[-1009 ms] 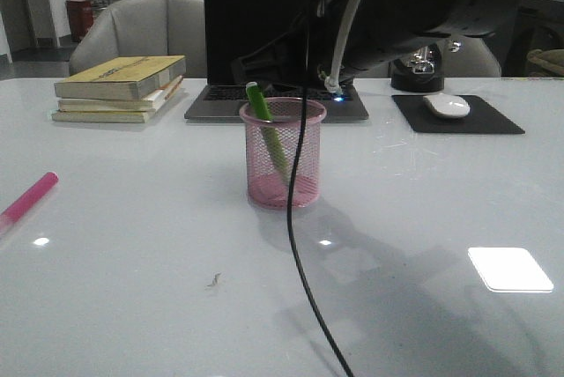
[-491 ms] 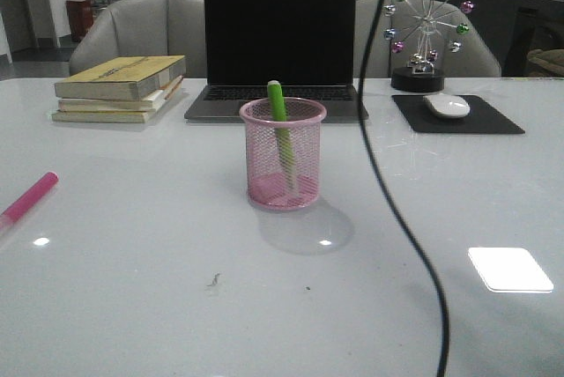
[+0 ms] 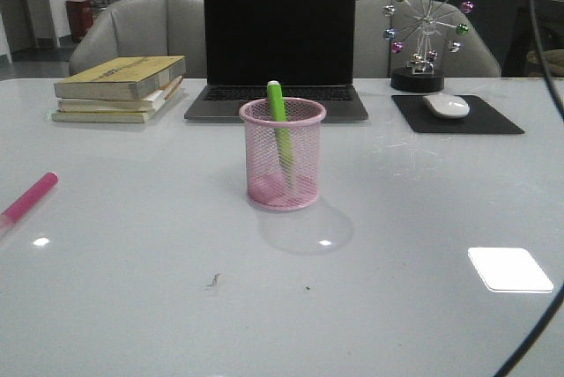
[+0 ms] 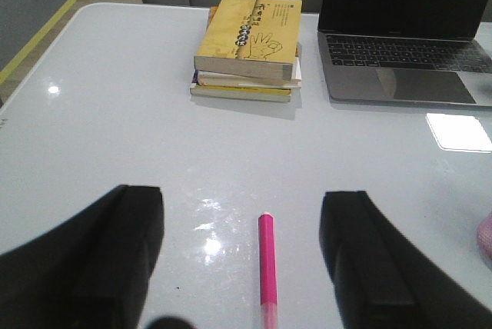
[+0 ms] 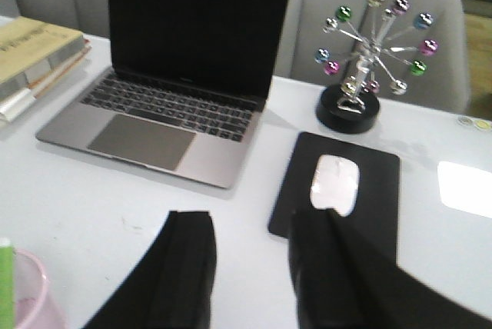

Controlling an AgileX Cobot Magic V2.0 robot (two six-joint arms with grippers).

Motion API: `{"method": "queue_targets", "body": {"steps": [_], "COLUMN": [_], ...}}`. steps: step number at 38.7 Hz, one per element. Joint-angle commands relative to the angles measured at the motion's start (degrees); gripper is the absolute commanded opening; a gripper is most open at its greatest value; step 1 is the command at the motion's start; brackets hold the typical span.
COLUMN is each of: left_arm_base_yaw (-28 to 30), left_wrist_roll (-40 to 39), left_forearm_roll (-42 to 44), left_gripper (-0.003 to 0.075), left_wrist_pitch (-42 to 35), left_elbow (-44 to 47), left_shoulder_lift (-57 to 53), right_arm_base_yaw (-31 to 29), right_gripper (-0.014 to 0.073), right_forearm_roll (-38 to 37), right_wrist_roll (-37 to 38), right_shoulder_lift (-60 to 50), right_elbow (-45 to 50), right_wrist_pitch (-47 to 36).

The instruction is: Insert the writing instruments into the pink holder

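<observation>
The pink holder (image 3: pixel 283 153), a mesh cup, stands mid-table with the green marker (image 3: pixel 278 106) leaning upright inside it, its top above the rim. The holder's rim (image 5: pixel 23 298) and the green marker (image 5: pixel 5 281) also show at the edge of the right wrist view. The pink marker (image 3: pixel 29 196) lies flat on the table at the far left. My left gripper (image 4: pixel 241 221) hovers open above it, and the pink marker (image 4: pixel 267 260) lies well below and beyond the spread fingers. Raised over the table near the mouse pad, my right gripper (image 5: pixel 252 238) is open and holds nothing.
A stack of books (image 3: pixel 119 86) sits back left, an open laptop (image 3: pixel 278 47) behind the holder, and a black mouse pad (image 3: pixel 456 115) with a white mouse (image 3: pixel 447 105) back right. A ferris-wheel ornament (image 3: pixel 427 29) stands behind the pad. A black cable (image 3: pixel 551 77) hangs along the right edge.
The right arm, which hung over the holder a second ago, has lifted up and out of the front view, its cable swinging right. The green marker now stands free in the holder.
</observation>
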Motion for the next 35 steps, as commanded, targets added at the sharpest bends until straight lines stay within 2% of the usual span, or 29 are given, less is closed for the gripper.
{"method": "queue_targets", "body": {"steps": [1,9,24,35], "left_arm_base_yaw": [-0.4,-0.4,-0.4,-0.4], "left_wrist_roll": [-0.1,-0.1,-0.1,-0.1], "left_forearm_roll": [-0.5,-0.5,-0.5,-0.5], "left_gripper": [0.05,0.05,0.05,0.05], "left_wrist_pitch": [-4.5,-4.5,-4.5,-4.5], "left_elbow": [-2.0,-2.0,-2.0,-2.0], "left_shoulder_lift": [-0.2,-0.2,-0.2,-0.2], "right_arm_base_yaw": [-2.8,-6.4,-6.5,-6.5], "right_gripper": [0.037,0.0368,0.0368,0.0368], "right_forearm_roll": [-2.9,-3.1,-3.1,-3.1], "right_wrist_roll": [-0.5,-0.5,-0.5,-0.5], "right_shoulder_lift": [-4.8,-12.6,-25.1,-30.3], "right_elbow": [0.1,9.5,26.9,31.9], "right_wrist_pitch": [0.5,-1.4,-2.3,-0.4]}}
